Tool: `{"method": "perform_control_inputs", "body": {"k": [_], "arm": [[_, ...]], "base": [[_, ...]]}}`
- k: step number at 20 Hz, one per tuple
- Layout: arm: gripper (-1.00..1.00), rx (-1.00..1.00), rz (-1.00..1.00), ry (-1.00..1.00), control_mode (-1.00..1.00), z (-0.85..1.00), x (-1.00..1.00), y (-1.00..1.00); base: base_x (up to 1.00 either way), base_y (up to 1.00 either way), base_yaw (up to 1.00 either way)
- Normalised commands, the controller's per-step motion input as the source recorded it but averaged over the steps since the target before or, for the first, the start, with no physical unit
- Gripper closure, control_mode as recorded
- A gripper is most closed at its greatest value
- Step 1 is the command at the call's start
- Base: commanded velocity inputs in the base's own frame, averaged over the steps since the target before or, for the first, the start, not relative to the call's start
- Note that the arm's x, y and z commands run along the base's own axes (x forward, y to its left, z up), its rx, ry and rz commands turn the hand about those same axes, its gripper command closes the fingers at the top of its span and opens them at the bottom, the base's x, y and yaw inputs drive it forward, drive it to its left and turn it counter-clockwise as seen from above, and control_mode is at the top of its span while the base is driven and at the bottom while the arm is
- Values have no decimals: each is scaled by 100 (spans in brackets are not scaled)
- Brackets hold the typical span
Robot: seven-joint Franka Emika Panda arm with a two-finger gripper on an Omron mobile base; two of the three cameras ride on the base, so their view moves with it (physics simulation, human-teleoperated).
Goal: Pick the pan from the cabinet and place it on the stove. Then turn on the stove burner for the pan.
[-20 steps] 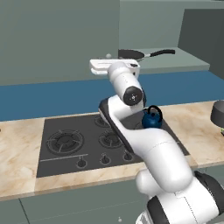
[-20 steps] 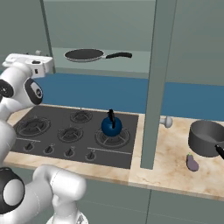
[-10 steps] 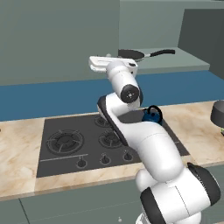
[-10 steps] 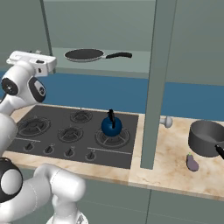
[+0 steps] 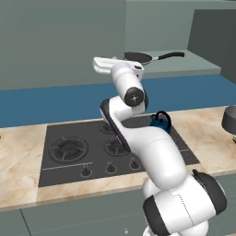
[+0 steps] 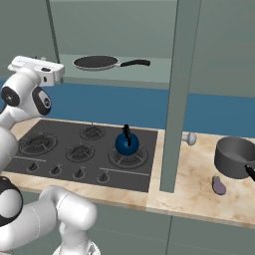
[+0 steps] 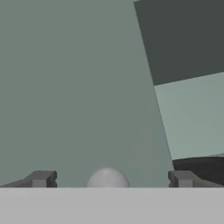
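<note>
The black pan [image 5: 138, 57] [image 6: 97, 62] lies on the shelf of the open cabinet [image 6: 149, 30], its handle pointing right. My white hand [image 5: 115, 67] [image 6: 37, 69] hovers high, left of the pan, facing the cabinet's closed left door [image 7: 74, 87]. In the hand view my gripper [image 7: 109, 179] stands open, its fingertips [image 7: 41, 177] spread to either side of the door's round pale knob [image 7: 107, 178]. The pan's dark edge [image 7: 201, 168] shows to the right. Below lies the black stove [image 5: 60, 168] [image 6: 144, 167], with its large left burner [image 5: 68, 149] [image 6: 37, 144] bare.
A blue kettle [image 5: 160, 120] [image 6: 127, 142] sits on the stove's right burner. The cabinet's right door [image 6: 179, 94] hangs open, edge-on over the counter. A dark-grey pot [image 6: 234, 157] and an eggplant [image 6: 218, 184] are on the counter's right.
My hand has crept slightly up and toward the left door while the arm's lower links shifted a little. The gripper stayed open and the pan has not moved.
</note>
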Motion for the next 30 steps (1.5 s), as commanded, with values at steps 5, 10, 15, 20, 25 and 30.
{"method": "perform_control_inputs", "body": {"k": [5, 10, 15, 20, 25, 30], "arm": [[100, 0, 0, 0, -100, 0, 18, 11], [100, 0, 0, 0, -100, 0, 24, 23], [100, 0, 0, 0, -100, 0, 15, 14], [100, 0, 0, 0, -100, -4, 7, 27], [100, 0, 0, 0, -100, -4, 3, 28], [100, 0, 0, -3, -100, -1, 0, 30]], "base": [[0, 0, 0], [0, 0, 0], [0, 0, 0], [0, 0, 0], [0, 0, 0], [0, 0, 0]]}}
